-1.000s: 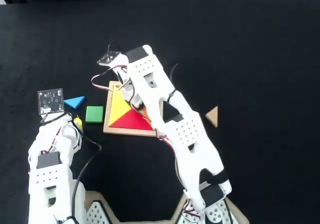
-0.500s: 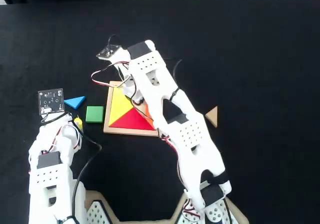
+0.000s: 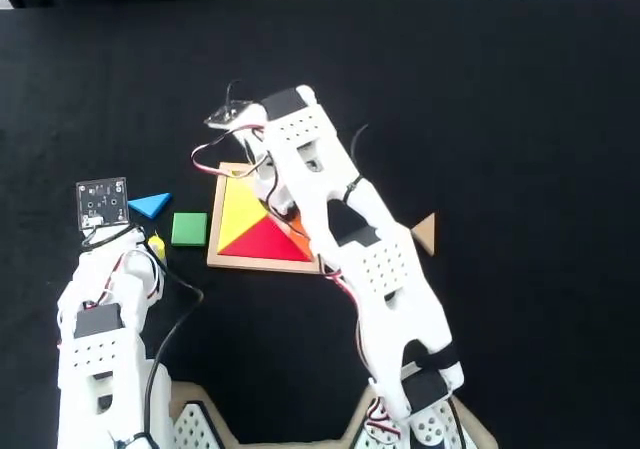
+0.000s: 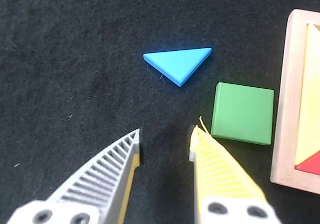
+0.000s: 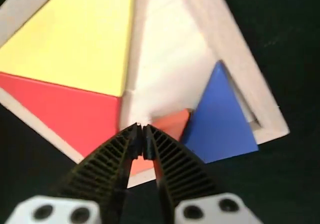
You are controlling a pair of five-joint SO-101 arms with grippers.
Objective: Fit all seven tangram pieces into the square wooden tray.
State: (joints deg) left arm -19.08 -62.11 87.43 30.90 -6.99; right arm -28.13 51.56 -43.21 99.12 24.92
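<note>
Wooden tray [image 3: 213, 224] holds yellow triangle [image 3: 238, 214]; right jaws closed above it.

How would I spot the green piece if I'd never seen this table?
Start at the wooden tray. Beside it, toward the left arm, lies the green square. Its neighbour is a blue triangle; this one has four sides.

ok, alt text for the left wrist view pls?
The left gripper hangs open and empty over the black table. Just past it lie a blue triangle and a green square, the square close beside the rim of the wooden tray.
</note>
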